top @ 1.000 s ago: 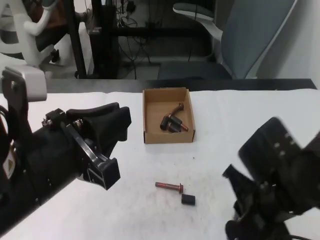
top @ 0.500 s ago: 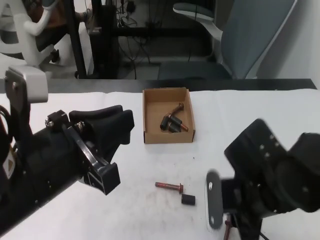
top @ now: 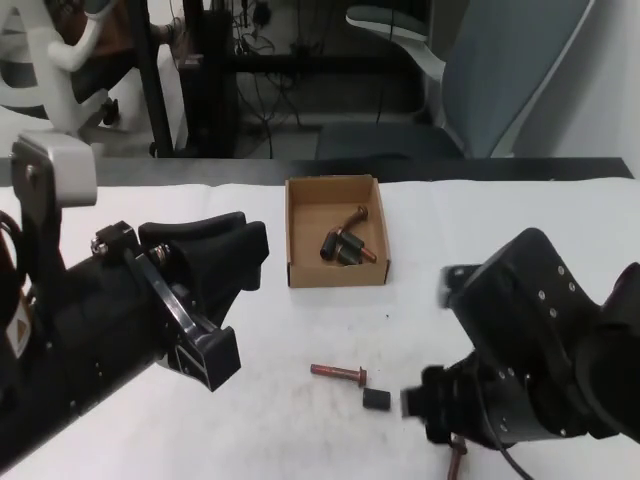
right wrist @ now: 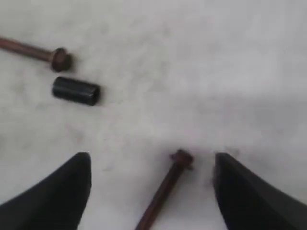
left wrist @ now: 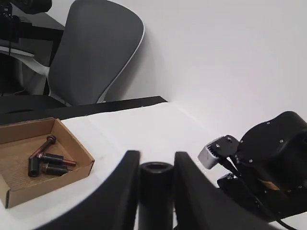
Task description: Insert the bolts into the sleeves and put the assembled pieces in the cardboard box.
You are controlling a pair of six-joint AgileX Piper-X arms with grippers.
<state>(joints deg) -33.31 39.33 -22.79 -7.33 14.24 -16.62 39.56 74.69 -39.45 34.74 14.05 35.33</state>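
The left pincer [left wrist: 156,160] is closed narrowly on a black sleeve [left wrist: 156,196]. The sleeve stands upright between the two fingers [left wrist: 125,191], touching both, with its open end facing the wrist camera. In the high view this arm sits over the left side of the table [top: 500,220]. The right pincer [right wrist: 152,165] is spread wide and holds nothing. A bolt [right wrist: 165,189] lies flat on the table in the gap, apart from both fingers [right wrist: 53,199], with its head pointing away from the wrist. Whether the fingertips touch the table cannot be told. In the high view that bolt [top: 455,462] shows just under the right arm at the near edge of the table, right of the middle. A second bolt [top: 335,371] lies flat a little farther from the near edge, about midway along it. A second sleeve [top: 376,399] lies on its side just beside the second bolt's head, apart from it. The right wrist view shows the same pair, second bolt [right wrist: 29,48] and second sleeve [right wrist: 76,90], beyond the open fingers. The cardboard box [top: 337,272] stands toward the far edge of the table near its middle, well apart from both pincers. Several bolts and sleeves [left wrist: 48,160] lie inside it, some of them already joined.
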